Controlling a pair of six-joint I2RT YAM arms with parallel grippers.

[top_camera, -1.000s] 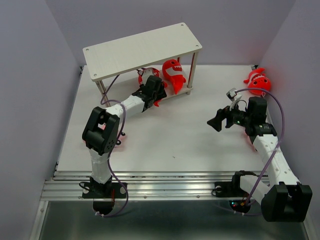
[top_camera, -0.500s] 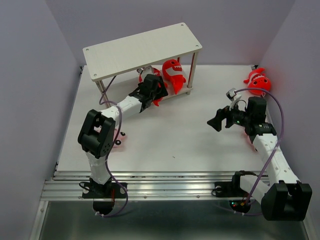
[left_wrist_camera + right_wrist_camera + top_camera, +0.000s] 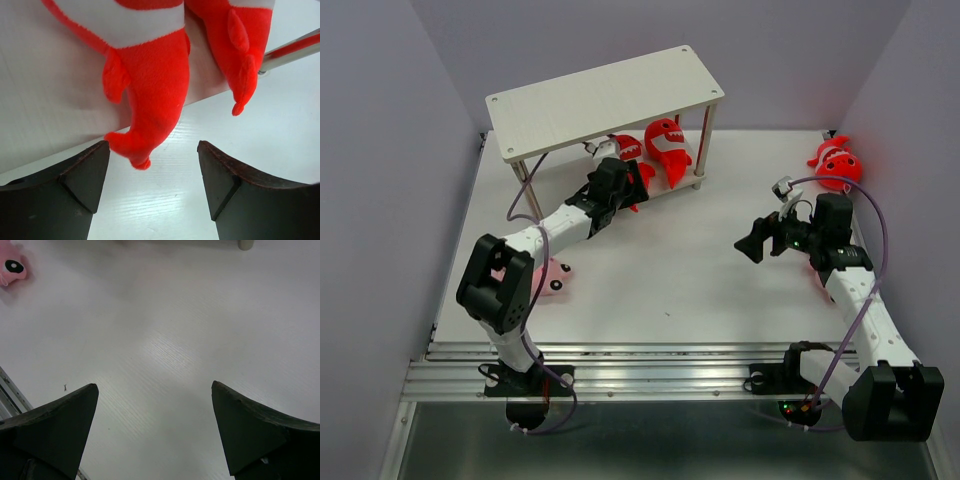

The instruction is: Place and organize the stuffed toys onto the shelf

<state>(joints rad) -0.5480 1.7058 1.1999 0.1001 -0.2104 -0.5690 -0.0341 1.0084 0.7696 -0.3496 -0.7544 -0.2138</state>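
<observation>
- Stuffed toys, top view: two red sharks sit side by side on the lower tier of the shelf, at 12 o'clock on the table. They are shark A and shark B.
- Shark C lies on the table at 2 o'clock, near the right wall. A pink toy lies at 8 o'clock, just beside the left arm.
- Same view: the left gripper is at the lower tier's front edge, right by shark A. The right gripper hovers over bare table at 3 o'clock, jaws wide, holding nothing.
- Left wrist: the left gripper is released, jaws spread. Shark A hangs its tail over the tier's edge between the fingers and touches neither. Shark B is at 1 o'clock, beside a metal leg.
- Right wrist: the right gripper is spread wide, with only tabletop between the fingers. The pink toy sits in the 10 o'clock corner, well apart.
</observation>
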